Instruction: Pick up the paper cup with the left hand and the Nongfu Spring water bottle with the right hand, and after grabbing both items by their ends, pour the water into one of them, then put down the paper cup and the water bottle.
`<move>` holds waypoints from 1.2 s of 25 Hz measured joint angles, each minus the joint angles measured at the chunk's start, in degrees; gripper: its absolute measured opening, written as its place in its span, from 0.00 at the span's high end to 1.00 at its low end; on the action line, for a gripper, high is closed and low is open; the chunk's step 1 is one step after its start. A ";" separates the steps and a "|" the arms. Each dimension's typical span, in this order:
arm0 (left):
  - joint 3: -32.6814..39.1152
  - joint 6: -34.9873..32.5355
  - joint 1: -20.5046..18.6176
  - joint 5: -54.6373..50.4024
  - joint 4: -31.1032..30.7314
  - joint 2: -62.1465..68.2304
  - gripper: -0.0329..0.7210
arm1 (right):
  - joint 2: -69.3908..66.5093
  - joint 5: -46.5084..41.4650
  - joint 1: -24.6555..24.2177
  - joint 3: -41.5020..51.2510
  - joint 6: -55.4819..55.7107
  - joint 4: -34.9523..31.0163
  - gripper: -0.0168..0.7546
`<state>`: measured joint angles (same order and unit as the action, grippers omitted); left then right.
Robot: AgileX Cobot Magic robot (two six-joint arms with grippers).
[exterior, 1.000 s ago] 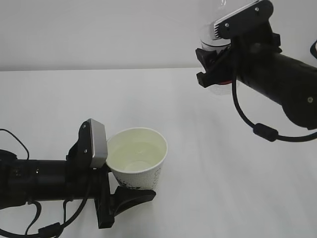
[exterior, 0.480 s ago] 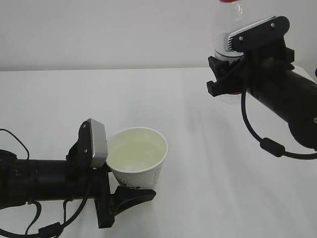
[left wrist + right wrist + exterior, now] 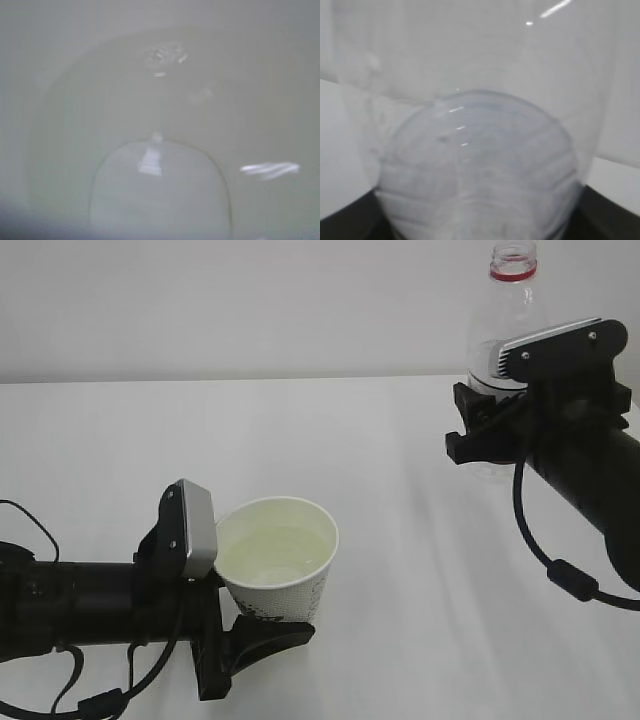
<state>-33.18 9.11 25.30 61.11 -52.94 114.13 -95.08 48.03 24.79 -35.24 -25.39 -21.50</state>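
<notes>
Showing the stage after pouring, with both vessels in hand and neither set down. The left hand (image 3: 262, 632) lies low at the near left of the white table (image 3: 400, 570); its fingers, set fairly wide, clasp the base of the paper cup (image 3: 278, 558), which stands nearly upright with a pale pool of water (image 3: 160, 195) in its bottom. The right hand (image 3: 487, 432) holds the Nongfu Spring water bottle (image 3: 510, 300) at its lower end, fingers likewise wide around it, raised at the far right, well apart from the cup, neck up and uncapped; the right wrist view shows its clear body close against the lens. Risks, as judged: a tilted or abrupt lowering of the cup would slop its contents; a bottle released before its base sits flat would topple, being tall and light.
</notes>
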 joint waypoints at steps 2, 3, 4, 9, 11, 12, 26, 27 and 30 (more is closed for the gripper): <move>0.00 0.00 0.00 0.00 0.00 0.00 0.28 | -0.26 0.92 0.00 0.57 0.87 -0.28 0.32; 0.00 0.00 0.00 0.00 0.00 0.00 0.28 | -0.49 1.14 0.00 0.81 1.15 -0.37 0.32; 0.00 0.00 0.00 0.00 0.00 0.00 0.28 | -0.97 1.45 0.00 1.23 1.46 -0.40 0.32; 0.00 0.00 0.00 0.00 0.00 0.00 0.28 | -3.61 3.54 -0.49 2.19 5.00 -0.63 0.32; 0.00 0.00 0.00 0.00 0.00 0.00 0.28 | -4.40 3.95 -1.17 2.23 6.49 -0.63 0.32; 0.00 0.00 0.00 0.00 0.00 0.00 0.28 | -4.78 3.99 -1.50 2.23 6.92 -0.63 0.32; 0.00 0.00 0.00 0.00 0.71 0.00 0.28 | -4.94 4.08 -12.24 2.23 9.38 4.62 0.32; 0.00 0.00 0.00 0.00 0.83 0.00 0.28 | -4.94 4.08 -12.81 2.23 9.46 5.49 0.32; 0.00 0.00 0.00 0.00 1.06 0.00 0.28 | -4.94 4.08 -14.40 2.23 10.56 8.09 0.32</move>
<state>-33.18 9.11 25.30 61.11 -51.88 114.13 -100.02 52.11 10.39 -33.01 -14.83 -13.41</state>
